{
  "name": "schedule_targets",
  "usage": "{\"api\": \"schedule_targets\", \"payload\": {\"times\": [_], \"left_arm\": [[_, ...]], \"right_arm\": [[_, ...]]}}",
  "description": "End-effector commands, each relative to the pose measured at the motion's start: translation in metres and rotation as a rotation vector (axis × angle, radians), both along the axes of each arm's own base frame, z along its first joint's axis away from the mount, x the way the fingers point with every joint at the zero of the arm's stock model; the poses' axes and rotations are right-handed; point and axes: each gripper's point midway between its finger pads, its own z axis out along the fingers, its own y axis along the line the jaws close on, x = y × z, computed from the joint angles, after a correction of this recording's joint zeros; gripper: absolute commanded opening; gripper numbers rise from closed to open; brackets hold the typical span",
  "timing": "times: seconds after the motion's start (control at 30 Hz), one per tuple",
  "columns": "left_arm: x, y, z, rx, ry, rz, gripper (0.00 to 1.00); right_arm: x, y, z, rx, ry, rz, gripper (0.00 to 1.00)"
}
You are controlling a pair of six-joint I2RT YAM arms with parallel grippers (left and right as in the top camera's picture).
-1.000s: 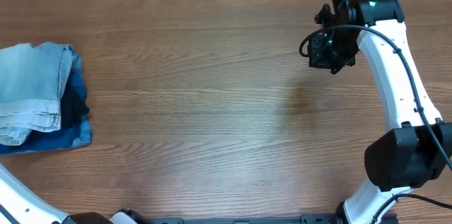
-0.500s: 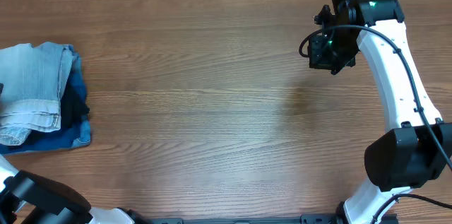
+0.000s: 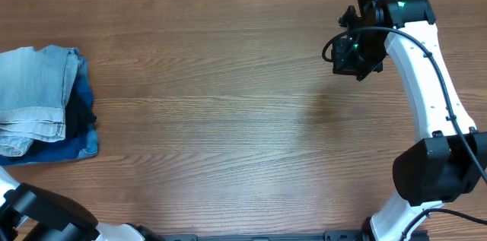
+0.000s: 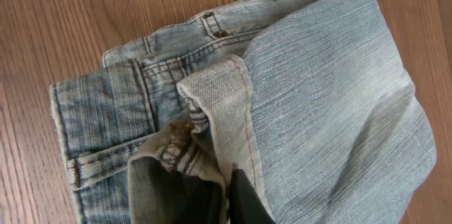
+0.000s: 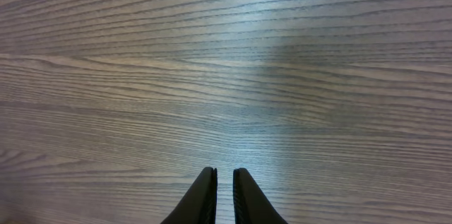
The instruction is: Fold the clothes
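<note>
The clothes (image 3: 34, 93), pale light-blue denim shorts, lie bunched on top of a pile at the table's far left edge. Close up in the left wrist view, the clothes (image 4: 318, 97) fill much of the frame, with the waistband and a belt loop at the left. My left gripper (image 4: 227, 176) is shut on a raised hem fold; cloth covers its left finger, and one black finger (image 4: 247, 199) shows. Overhead, the left arm's dark joint (image 3: 46, 218) appears. My right gripper (image 3: 351, 55) hovers far right over bare wood. Its fingertips (image 5: 224, 174) are nearly touching and hold nothing.
Under the shorts lie a black garment (image 3: 80, 112) and darker blue folded jeans (image 3: 76, 146). The wooden table (image 3: 228, 104) spreads between the pile and the right arm (image 3: 426, 81). The pile reaches the overhead view's left edge.
The left arm's dark joint swung into the bottom-left corner. A dark bit at the left edge beside the pile half a second ago is gone. The right arm has not moved.
</note>
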Motion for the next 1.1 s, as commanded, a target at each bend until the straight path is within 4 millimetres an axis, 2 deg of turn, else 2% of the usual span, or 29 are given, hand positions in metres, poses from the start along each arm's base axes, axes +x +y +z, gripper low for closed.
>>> {"api": "schedule_targets", "payload": {"times": [0.0, 0.27, 0.4, 0.47, 0.53, 0.57, 0.63, 0.67, 0.7, 0.73, 0.77, 0.83, 0.87, 0.93, 0.97, 1.07], "left_arm": [[-0.009, 0.009, -0.001, -0.005, 0.001, 0.066, 0.04], [-0.045, 0.039, 0.003, -0.089, -0.141, 0.234, 0.04], [-0.050, 0.040, 0.002, -0.090, -0.129, 0.247, 0.04], [-0.066, 0.043, -0.003, -0.064, -0.055, 0.295, 0.07], [-0.076, 0.040, -0.008, -0.069, 0.002, 0.317, 0.35], [-0.078, 0.039, -0.010, -0.076, 0.012, 0.319, 0.52], [-0.078, 0.038, -0.012, -0.082, 0.016, 0.318, 0.76], [-0.078, 0.037, -0.013, -0.088, 0.019, 0.318, 0.81], [-0.072, 0.033, -0.013, -0.110, -0.006, 0.297, 0.83], [-0.062, 0.029, -0.012, -0.131, -0.046, 0.242, 0.80], [-0.043, 0.022, -0.006, -0.159, -0.122, 0.151, 0.76], [-0.016, 0.006, 0.005, -0.229, -0.261, 0.034, 0.74], [0.010, -0.014, 0.021, -0.305, -0.403, -0.092, 0.74], [0.042, -0.048, 0.056, -0.421, -0.624, -0.285, 0.71], [0.047, -0.051, 0.061, -0.425, -0.648, -0.312, 0.69], [0.054, -0.050, 0.051, -0.330, -0.566, -0.347, 0.71]], "right_arm": [[0.000, 0.001, 0.005, 0.004, -0.016, 0.004, 0.13], [0.000, 0.001, 0.005, 0.004, -0.017, 0.004, 0.13], [-0.001, 0.001, 0.006, 0.008, -0.016, 0.004, 0.13], [0.000, 0.001, 0.006, 0.008, -0.016, 0.004, 0.13], [0.000, 0.001, 0.006, 0.008, -0.017, 0.004, 0.13], [0.000, 0.001, 0.006, 0.007, -0.017, 0.004, 0.13], [0.000, 0.001, 0.006, 0.007, -0.017, 0.004, 0.13], [0.000, 0.001, 0.006, 0.007, -0.017, 0.004, 0.13], [0.000, 0.001, 0.006, 0.008, -0.020, 0.004, 0.13], [0.001, 0.001, 0.006, 0.008, -0.023, 0.004, 0.13], [0.002, 0.001, 0.006, 0.008, -0.025, 0.004, 0.13], [0.002, 0.002, 0.006, 0.008, -0.027, 0.004, 0.13], [0.003, 0.002, 0.006, 0.009, -0.032, 0.004, 0.13], [0.004, 0.002, 0.006, 0.009, -0.037, 0.005, 0.13], [0.004, 0.002, 0.006, 0.009, -0.036, 0.005, 0.13], [0.004, 0.002, 0.006, 0.009, -0.035, 0.004, 0.13]]}}
